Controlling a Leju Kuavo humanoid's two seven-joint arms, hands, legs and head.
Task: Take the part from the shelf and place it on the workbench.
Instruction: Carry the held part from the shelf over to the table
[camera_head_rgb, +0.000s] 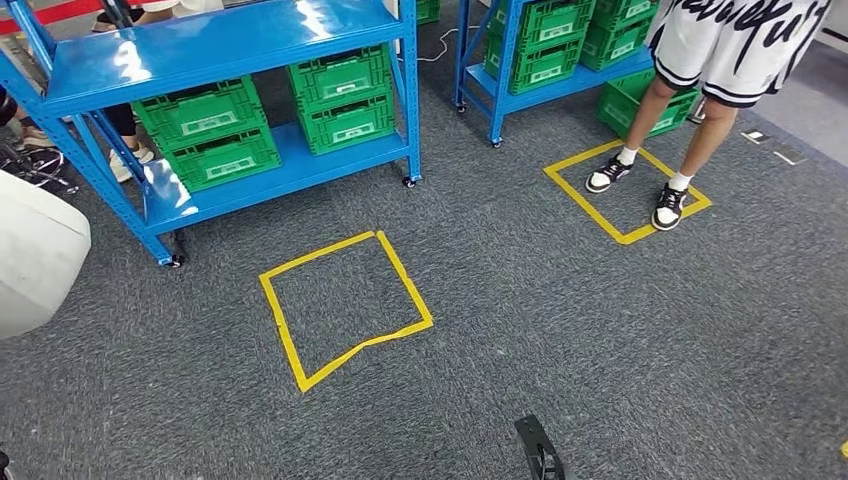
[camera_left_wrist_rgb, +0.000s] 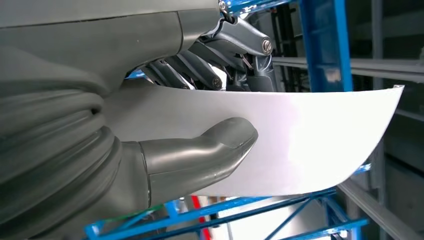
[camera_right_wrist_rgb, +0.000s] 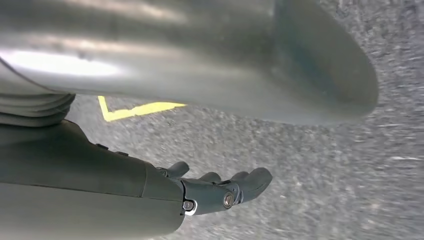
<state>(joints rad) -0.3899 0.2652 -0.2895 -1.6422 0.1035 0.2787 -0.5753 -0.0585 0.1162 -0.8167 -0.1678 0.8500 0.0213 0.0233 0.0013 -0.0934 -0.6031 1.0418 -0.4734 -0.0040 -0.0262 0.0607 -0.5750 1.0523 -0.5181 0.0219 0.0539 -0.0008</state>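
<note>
The part (camera_left_wrist_rgb: 310, 140) is a white, smooth, curved shell. My left hand (camera_left_wrist_rgb: 165, 115) grips it, with the thick grey thumb (camera_left_wrist_rgb: 210, 150) pressed on one face and the darker fingers (camera_left_wrist_rgb: 200, 67) wrapped over the other side. In the head view the same white part (camera_head_rgb: 35, 250) bulges in at the left edge, level with the lower shelf. My right hand (camera_right_wrist_rgb: 220, 192) hangs over the grey carpet with its fingers held out and nothing in it.
A blue shelf rack (camera_head_rgb: 220, 60) with green crates (camera_head_rgb: 345, 95) stands ahead on the left, a second rack (camera_head_rgb: 560, 50) further right. Two yellow tape squares (camera_head_rgb: 345, 305) mark the carpet. A person (camera_head_rgb: 690, 110) stands in the right-hand square (camera_head_rgb: 625, 190).
</note>
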